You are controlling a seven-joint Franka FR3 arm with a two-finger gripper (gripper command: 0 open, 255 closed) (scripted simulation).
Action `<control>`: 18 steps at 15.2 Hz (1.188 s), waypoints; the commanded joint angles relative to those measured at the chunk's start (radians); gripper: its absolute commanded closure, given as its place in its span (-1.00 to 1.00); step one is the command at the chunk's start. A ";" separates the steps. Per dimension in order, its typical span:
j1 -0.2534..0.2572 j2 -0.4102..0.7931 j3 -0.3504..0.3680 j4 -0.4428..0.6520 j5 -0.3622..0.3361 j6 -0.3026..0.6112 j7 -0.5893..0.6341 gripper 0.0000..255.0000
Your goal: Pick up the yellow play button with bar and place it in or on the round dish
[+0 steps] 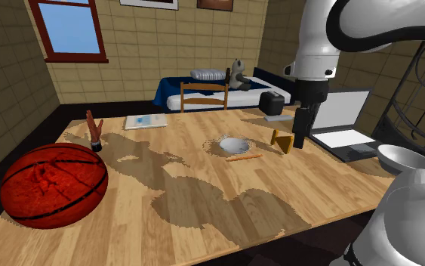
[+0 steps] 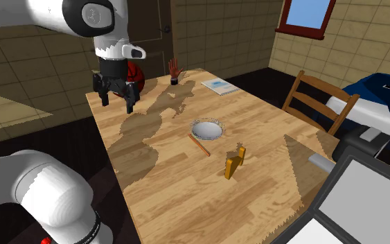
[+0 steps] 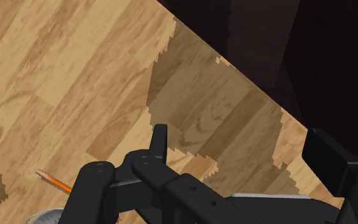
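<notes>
In the shoulder view, one of each thing is counted on the wooden table [image 1: 203,204]: a basketball [image 1: 52,185] at the left edge, a reddish hand figure [image 1: 92,128], a booklet [image 1: 146,121], a round dish [image 1: 234,143], an orange stick [image 1: 244,157] just before the dish, and the yellow play button with bar [image 1: 282,141], standing upright to the dish's right. A laptop [image 1: 346,128] and a white bowl [image 1: 403,157] are seen at the right, and one chair [image 1: 203,97] behind the table. Only the bare inside of the dish is seen. A broad stretch of bare wood is left between ball and dish. The gripper [image 1: 301,138] is drawn over the yellow piece's right side.

In the second exterior view, the gripper [image 2: 117,102] is seen with its fingers apart and nothing between them, hanging above the table's corner at the left edge, well apart from the yellow piece [image 2: 233,165]. The dish [image 2: 208,129] and stick [image 2: 199,145] lie between the two.

In the wrist view, the fingers of the gripper [image 3: 241,145] are spread over the table's edge, with dark floor beyond it. The stick [image 3: 53,182] lies beside the dish's rim [image 3: 44,218].
</notes>
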 commanded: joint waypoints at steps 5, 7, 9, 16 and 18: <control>-0.042 0.087 -0.050 -0.006 -0.048 0.097 -0.035 -1.00; -0.062 0.135 -0.075 -0.003 -0.070 0.144 -0.051 -1.00; -0.081 0.187 -0.100 0.005 -0.089 0.191 -0.067 -1.00; -0.141 0.385 -0.186 0.067 -0.136 0.341 -0.118 -1.00; -0.156 0.446 -0.210 0.094 -0.143 0.379 -0.133 -1.00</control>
